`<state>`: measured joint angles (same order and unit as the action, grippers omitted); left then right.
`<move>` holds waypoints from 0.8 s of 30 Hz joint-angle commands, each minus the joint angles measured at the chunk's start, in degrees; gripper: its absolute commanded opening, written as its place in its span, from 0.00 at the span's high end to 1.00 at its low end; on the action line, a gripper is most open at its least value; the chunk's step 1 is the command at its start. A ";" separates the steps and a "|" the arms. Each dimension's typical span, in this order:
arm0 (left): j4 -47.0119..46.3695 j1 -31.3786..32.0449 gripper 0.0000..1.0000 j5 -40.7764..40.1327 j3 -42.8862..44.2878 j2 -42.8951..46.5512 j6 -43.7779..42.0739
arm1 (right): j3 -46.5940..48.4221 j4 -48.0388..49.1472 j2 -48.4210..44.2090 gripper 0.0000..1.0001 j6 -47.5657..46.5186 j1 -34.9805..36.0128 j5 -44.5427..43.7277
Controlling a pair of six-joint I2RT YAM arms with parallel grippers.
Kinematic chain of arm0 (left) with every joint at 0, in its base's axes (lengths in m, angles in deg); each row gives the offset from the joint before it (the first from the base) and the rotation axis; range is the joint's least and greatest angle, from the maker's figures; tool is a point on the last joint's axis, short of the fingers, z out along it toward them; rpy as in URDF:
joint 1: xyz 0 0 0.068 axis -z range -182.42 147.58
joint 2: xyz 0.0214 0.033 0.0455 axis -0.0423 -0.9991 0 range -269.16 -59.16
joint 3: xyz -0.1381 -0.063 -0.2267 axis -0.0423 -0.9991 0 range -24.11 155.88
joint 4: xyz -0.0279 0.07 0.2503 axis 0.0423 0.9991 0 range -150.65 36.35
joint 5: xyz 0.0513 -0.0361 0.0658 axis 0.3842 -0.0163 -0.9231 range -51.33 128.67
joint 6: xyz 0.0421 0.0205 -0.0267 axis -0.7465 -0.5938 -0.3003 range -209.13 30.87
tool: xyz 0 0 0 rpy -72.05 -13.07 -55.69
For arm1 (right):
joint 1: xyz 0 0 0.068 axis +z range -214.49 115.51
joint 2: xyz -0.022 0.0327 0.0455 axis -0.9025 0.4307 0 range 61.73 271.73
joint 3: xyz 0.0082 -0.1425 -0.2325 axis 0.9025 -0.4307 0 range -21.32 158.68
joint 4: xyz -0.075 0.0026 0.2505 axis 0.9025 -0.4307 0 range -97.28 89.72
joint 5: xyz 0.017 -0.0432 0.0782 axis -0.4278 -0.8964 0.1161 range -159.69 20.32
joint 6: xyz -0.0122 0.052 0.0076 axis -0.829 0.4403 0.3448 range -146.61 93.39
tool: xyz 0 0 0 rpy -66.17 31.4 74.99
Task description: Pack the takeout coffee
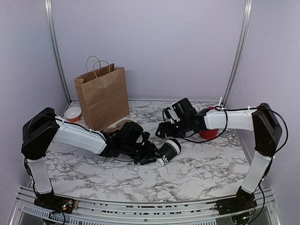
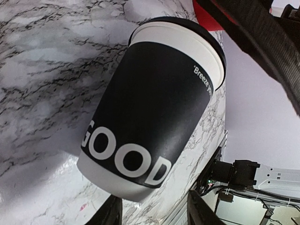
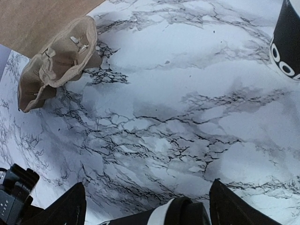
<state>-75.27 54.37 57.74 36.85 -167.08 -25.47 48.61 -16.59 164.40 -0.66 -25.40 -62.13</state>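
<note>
Cup (image 1: 169, 151) tilted near desk (image 1: 211, 168) centre, lid (image 2: 213, 40) plainly showing; I can't tell whether my left fingers (image 2: 112, 216) grip its base; my right fingers (image 3: 65, 211) hang spread, empty.

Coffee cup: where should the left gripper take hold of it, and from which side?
Across the black wall of the coffee cup, midway up, below the lid. Its base points at the left gripper, so come in from the base end, one finger on each side. The wall widens toward the rim, which should resist slipping.
</note>
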 commanded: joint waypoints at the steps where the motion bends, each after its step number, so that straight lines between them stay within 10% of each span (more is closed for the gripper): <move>1: -3.41 -0.05 0.57 -0.13 2.44 -3.49 1.82 | -2.50 2.05 -1.60 0.12 2.97 -0.16 3.06; 24: -4.46 -1.89 0.65 0.87 3.72 -6.13 -0.09 | -13.32 -5.00 -15.13 0.11 7.04 -0.81 -8.09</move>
<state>-78.50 53.04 57.83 39.59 -171.84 -24.07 38.51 -21.62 150.98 4.50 -25.75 -72.45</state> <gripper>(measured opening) 0.351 0.891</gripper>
